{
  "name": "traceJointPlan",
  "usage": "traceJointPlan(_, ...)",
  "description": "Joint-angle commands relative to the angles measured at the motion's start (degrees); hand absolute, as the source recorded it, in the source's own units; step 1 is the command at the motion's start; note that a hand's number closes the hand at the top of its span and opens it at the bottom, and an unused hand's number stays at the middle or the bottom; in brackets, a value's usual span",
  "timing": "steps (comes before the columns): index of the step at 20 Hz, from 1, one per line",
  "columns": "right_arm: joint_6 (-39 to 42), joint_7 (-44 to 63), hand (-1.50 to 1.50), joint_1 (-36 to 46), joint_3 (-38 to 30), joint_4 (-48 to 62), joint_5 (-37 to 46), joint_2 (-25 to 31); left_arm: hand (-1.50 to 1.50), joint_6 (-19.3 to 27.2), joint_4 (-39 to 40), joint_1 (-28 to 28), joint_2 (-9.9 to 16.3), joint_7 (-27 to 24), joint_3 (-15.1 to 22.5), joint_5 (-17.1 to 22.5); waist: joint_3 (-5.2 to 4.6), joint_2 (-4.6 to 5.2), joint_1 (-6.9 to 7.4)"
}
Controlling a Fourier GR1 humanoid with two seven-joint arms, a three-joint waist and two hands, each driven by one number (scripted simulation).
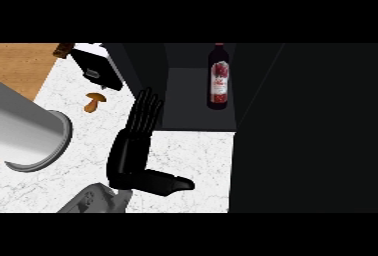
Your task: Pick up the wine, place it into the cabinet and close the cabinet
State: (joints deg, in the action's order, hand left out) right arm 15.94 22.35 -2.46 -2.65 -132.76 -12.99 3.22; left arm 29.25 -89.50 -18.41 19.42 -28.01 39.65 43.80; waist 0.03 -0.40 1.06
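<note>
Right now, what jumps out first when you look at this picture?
A big black left hand stretches up the middle, fingers straight, over the white marble counter. Behind it, a wine bottle with a red label stands inside the dark cabinet. A small brown mushroom lies on the counter at upper left.

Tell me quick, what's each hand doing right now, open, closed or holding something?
Left hand: open, fingers straight, holding nothing; the dark red-labelled wine bottle stands apart in the dark cabinet.
Right hand: not in view.

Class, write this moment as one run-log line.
wine bottle: upright inside cabinet | left hand: open, empty | cabinet: open | right hand: unseen
</note>
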Motion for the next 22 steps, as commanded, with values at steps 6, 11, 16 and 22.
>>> traceJointPlan(6, 7.6, -3.0, 1.5, -0.5, 1.5, 2.7, 1.9, 4.6, -1.5, 4.3, -20.2, 13.7, 6.4, 4.2, 0.5, -4.7, -0.01, 0.23, -0.41)
traceJointPlan(11, 12.4, 5.9, 1.5, -3.8, 10.0, -6.2, -1.0, 8.2, -1.5, 7.6, -23.7, 17.5, 9.2, 3.4, -2.1, -6.5, -0.05, 0.07, -0.67)
traceJointPlan(16, 14.6, 7.1, 1.5, -8.2, 12.5, -6.5, -6.9, 8.5, -1.5, 2.1, -27.9, 28.3, 14.5, -1.3, -7.4, -5.1, -0.06, 0.2, -0.55)
traceJointPlan(22, 10.1, 12.7, 1.5, -7.1, 22.8, -10.9, -5.0, 4.9, -1.5, -6.3, -32.5, 37.3, 21.2, -2.5, -19.9, 2.8, -0.16, 0.18, -0.17)
